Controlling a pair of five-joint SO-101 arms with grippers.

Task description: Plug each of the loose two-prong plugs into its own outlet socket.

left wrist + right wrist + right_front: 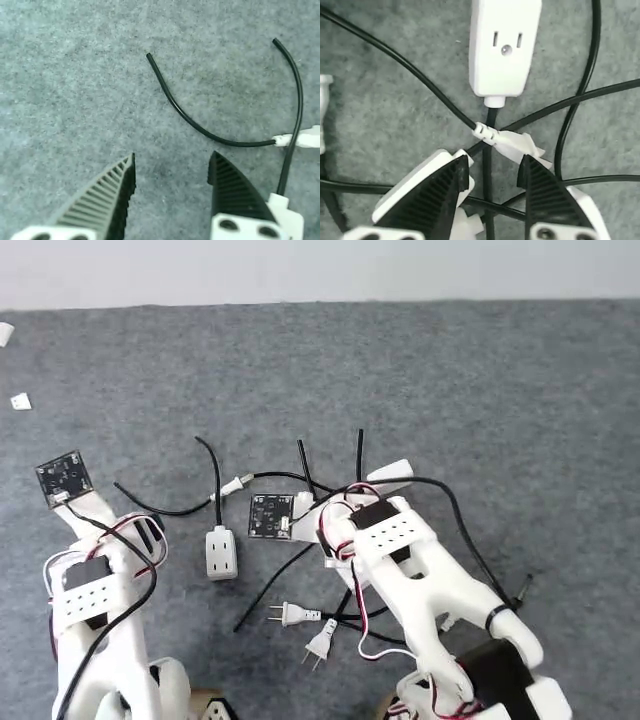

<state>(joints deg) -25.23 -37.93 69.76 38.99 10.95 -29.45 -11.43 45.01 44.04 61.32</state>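
Plug (pixel 517 144) just beside the outlet socket (pixel 505 45) sits before your right gripper (pixel 495 162), jaws open: pinch its body squarely.

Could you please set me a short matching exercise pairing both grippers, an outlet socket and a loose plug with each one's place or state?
Things:
1. left gripper
2. right gripper
3. outlet socket
4. loose plug

Places or states:
A. face up, slots empty
B. open above crossed black cords
C. lying on the carpet beside the right arm
D. open above bare carpet

Pairs: 1-D, 2-B, 3-A, 4-C.
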